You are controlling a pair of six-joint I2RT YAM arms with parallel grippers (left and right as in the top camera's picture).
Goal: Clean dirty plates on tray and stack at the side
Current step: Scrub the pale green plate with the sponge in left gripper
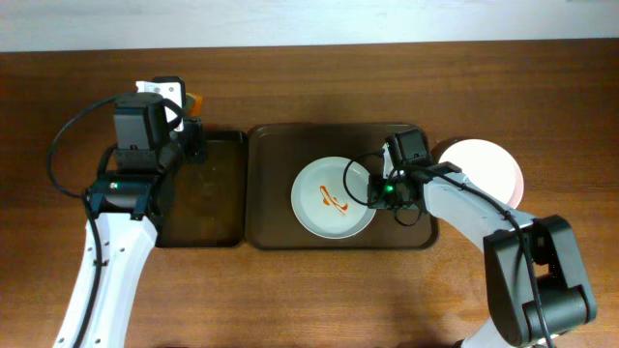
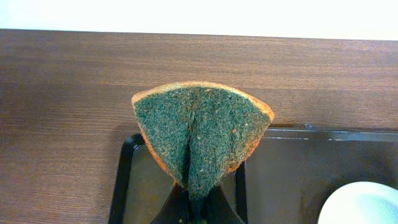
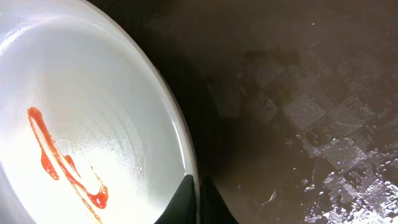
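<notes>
A white plate (image 1: pixel 332 198) with an orange-red sauce squiggle lies on the dark brown tray (image 1: pixel 276 227). My right gripper (image 1: pixel 379 190) is shut on this plate's right rim; the right wrist view shows the fingers (image 3: pixel 198 199) pinching the rim of the plate (image 3: pixel 81 112) over the tray floor (image 3: pixel 298 112). Plain white plates (image 1: pixel 484 166) lie stacked on the table right of the tray. My left gripper (image 1: pixel 186 124) is shut on a folded green-and-orange sponge (image 2: pixel 200 134), held above the back edge of the black tray (image 2: pixel 121 180). The plate's edge shows in the left wrist view (image 2: pixel 364 205).
The narrower black tray (image 1: pixel 208 193) sits left of the brown tray, touching it. The left arm's cable loops over the table at the left (image 1: pixel 58 155). Bare wooden table (image 1: pixel 290 290) lies in front of and behind the trays.
</notes>
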